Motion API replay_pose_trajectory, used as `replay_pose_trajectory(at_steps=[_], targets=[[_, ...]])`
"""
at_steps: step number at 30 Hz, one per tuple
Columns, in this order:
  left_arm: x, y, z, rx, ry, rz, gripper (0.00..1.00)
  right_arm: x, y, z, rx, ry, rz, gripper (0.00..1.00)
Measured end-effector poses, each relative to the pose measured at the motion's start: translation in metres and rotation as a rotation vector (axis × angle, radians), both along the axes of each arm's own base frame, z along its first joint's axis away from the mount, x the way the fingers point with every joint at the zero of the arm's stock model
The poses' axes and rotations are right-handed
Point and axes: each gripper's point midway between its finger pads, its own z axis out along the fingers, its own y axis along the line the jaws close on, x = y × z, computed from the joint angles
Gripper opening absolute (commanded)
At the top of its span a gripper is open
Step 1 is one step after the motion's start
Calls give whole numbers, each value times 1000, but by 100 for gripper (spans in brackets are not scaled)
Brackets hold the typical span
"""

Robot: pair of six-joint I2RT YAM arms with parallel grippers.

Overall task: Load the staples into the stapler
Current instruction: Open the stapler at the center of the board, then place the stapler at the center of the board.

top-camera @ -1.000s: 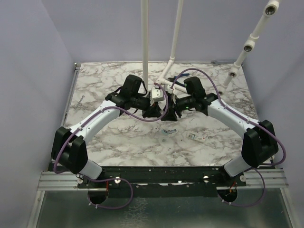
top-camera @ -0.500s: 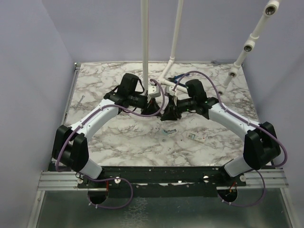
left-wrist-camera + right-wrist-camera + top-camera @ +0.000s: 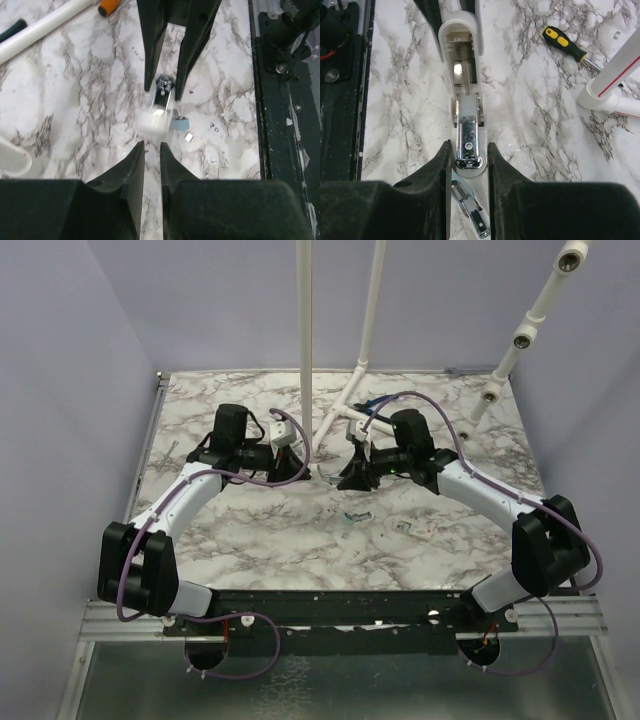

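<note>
Plainly, the small whitish mini stapler (image 3: pixel 467 112) sits swung open over the white marbled bench (image 3: pixel 405 75), about midway between the two arms. Its pale cover stretches away from the right wrist camera and its silvery metal channel faces up. The right pincer (image 3: pixel 468 145) is drawn in narrow on the stapler's metal end, with one black finger against each side. The stapler is held well clear of the bench. The left pincer (image 3: pixel 152 146) points at the stapler's other end from just apart, its fingers (image 3: pixel 135 160) set to a slim gap with nothing between them. A little blue-green piece (image 3: pixel 179 123) and a tiny silvery square (image 3: pixel 189 136) lie on the bench below the stapler. A yellow-and-black-handled screwdriver (image 3: pixel 565 42) lies off to one side, near the foot of a white pipe stand (image 3: pixel 612 82).
</note>
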Motion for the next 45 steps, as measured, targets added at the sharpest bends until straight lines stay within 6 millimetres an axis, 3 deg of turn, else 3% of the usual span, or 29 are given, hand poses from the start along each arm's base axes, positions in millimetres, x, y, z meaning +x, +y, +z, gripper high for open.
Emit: replay_pose_trajectory(at_steps=[5, 9, 15, 26, 36, 45], targets=[[6, 22, -18, 22, 32, 62, 0, 13, -12, -18, -62, 14, -74, 1], [7, 25, -26, 37, 5, 63, 0, 20, -20, -37, -113, 35, -104, 1], [11, 28, -33, 66, -40, 72, 35, 21, -20, -68, -187, 47, -91, 3], [6, 41, -52, 174, -48, 86, 40, 19, -3, -135, -298, 46, 38, 11], [8, 45, -53, 204, -68, 89, 46, 21, 8, -138, -305, -15, 97, 35], [9, 52, -61, 257, -95, 96, 63, 24, 3, -143, -337, -33, 81, 59]])
